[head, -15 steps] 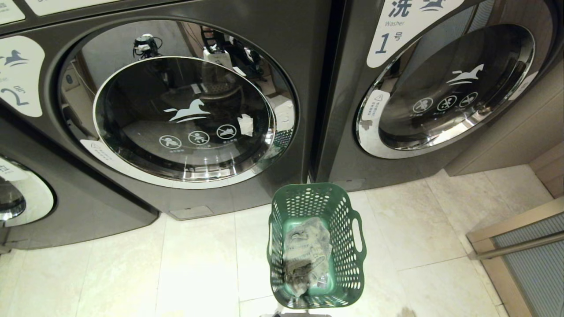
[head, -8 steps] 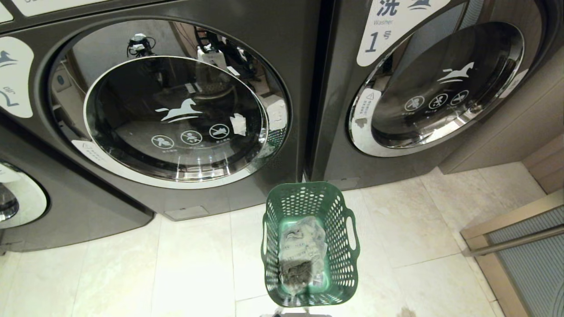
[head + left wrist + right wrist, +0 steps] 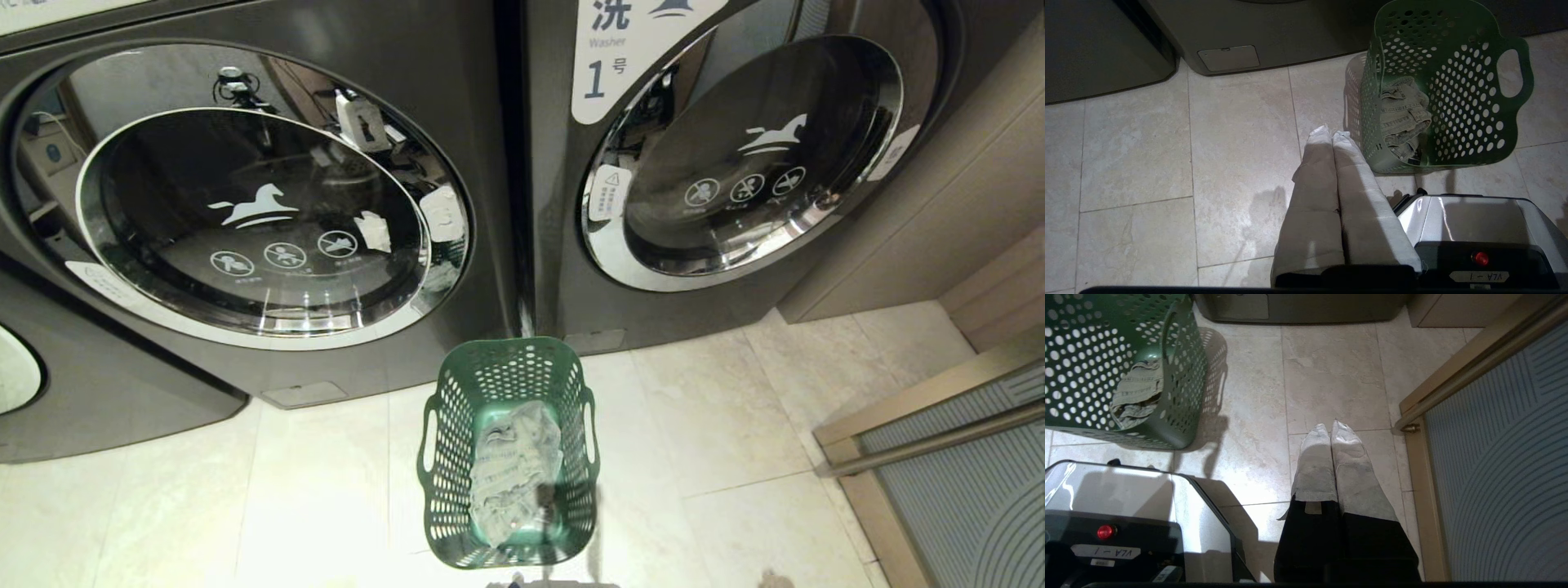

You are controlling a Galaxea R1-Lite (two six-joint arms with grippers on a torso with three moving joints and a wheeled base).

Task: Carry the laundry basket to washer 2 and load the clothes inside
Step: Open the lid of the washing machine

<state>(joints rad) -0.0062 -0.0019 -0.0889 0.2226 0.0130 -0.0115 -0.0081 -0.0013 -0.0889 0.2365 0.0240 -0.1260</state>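
Observation:
The dark green laundry basket (image 3: 510, 348) stands on the tiled floor, just before the seam between two grey washers. The clothes (image 3: 516, 467), a grey-green bundle with pale bands, lie in its bottom. Washer 2 (image 3: 245, 204) is the left machine; its round door is shut and its number label is out of the frame. Neither arm shows in the head view. My left gripper (image 3: 1331, 134) hangs shut and empty over the floor beside the basket (image 3: 1461, 102), apart from it. My right gripper (image 3: 1329, 426) hangs shut and empty on the other side of the basket (image 3: 1086, 355).
Washer 1 (image 3: 735, 155) stands to the right, door shut. A third grey machine (image 3: 98, 400) sits at the lower left. A tan door frame with a rail and blue-grey panel (image 3: 939, 457) closes the right. My own base (image 3: 1470, 220) is right behind the basket.
The whole head picture has slid to the left, so the camera has moved. Basket and washers keep their places relative to each other. Washer 2's label has left the frame.

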